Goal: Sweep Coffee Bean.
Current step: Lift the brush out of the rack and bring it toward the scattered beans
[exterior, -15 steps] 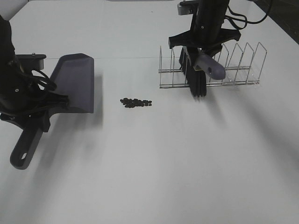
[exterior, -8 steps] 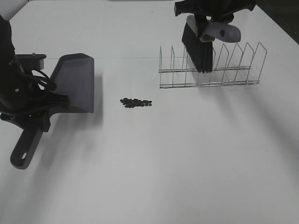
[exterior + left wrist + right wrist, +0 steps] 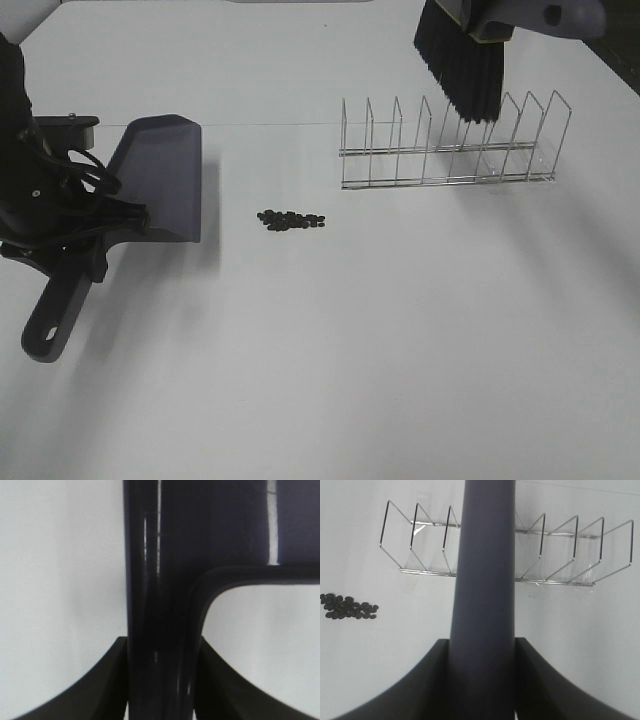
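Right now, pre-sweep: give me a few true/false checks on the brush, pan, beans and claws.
1. The brush is slotted in the wire rack. False: it hangs above the rack, clear of the wires, with the right claw shut on its handle.
2. The coffee beans lie in one cluster on the table, between the dustpan and the rack. True.
3. Some beans are already in the dustpan. False: no beans show in the pan, and the cluster lies apart from its edge.
4. The left claw is shut on the dustpan's handle. True.
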`<state>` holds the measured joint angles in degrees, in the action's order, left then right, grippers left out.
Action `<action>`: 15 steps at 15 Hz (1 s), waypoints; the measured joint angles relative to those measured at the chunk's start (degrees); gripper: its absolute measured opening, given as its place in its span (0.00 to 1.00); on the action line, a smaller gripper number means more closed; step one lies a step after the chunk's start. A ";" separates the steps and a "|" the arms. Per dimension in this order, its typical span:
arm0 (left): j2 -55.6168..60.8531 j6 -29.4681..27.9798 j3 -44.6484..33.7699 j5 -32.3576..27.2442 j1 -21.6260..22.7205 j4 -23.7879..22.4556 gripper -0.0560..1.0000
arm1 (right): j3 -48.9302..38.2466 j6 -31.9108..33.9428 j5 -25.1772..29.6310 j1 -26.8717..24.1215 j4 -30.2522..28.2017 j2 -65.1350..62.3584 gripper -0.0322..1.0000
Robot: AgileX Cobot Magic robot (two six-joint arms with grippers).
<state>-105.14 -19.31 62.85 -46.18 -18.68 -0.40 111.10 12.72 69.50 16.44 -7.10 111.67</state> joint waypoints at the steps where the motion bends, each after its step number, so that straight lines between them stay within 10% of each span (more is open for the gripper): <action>1: 0.00 0.00 0.00 0.00 0.00 0.00 0.36 | -0.86 0.00 0.63 0.00 0.00 -1.32 0.31; 7: 0.00 -0.06 0.00 0.11 0.00 -0.23 0.36 | -15.18 0.17 -1.09 0.06 0.06 -14.04 0.31; 15: 0.00 -0.11 0.00 2.01 0.00 -1.55 0.36 | -49.56 4.07 -22.00 0.06 1.32 -20.86 0.31</action>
<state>-105.14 -19.42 62.85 -44.18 -18.68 -1.95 61.54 16.79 47.50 16.50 -5.79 90.81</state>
